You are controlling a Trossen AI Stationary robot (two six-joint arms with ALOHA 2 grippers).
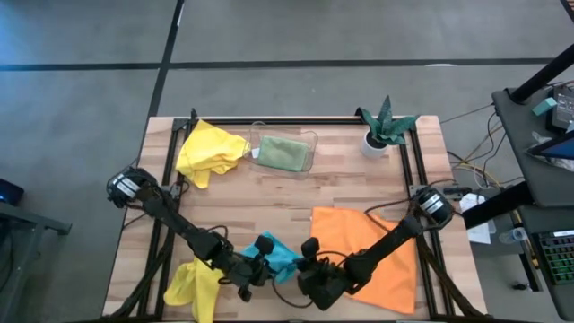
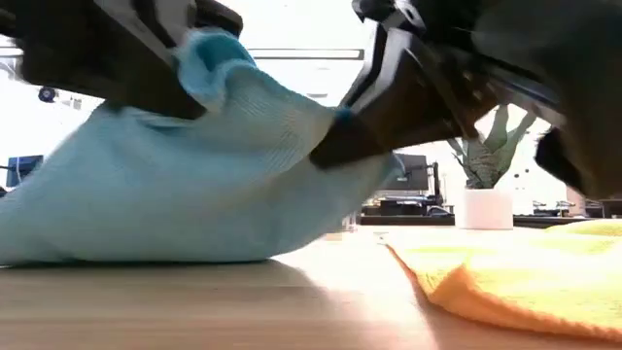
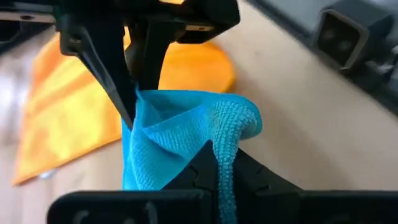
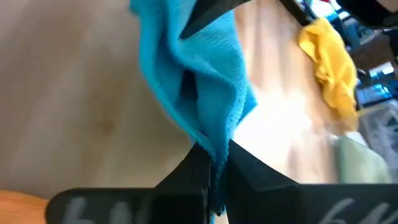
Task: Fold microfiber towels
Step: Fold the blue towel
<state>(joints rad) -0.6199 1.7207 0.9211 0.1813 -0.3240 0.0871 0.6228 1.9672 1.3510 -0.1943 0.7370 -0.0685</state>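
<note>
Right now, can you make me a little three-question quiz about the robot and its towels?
1. True or false: both grippers are shut on the turquoise blue towel.
2. What holds the sage green towel? A) the clear plastic tray B) the orange towel C) a gripper
3. Fill in: the small green plant stands in a ___ pot.

Key: 1 true, the left gripper and right gripper each pinch it. 2 A. 3 white.

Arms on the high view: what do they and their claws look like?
Both are dark, near black, slim and jointed, with a round silver-ringed joint near each base. The left claw and right claw end in two black tapered fingers on a black crossbar.
</note>
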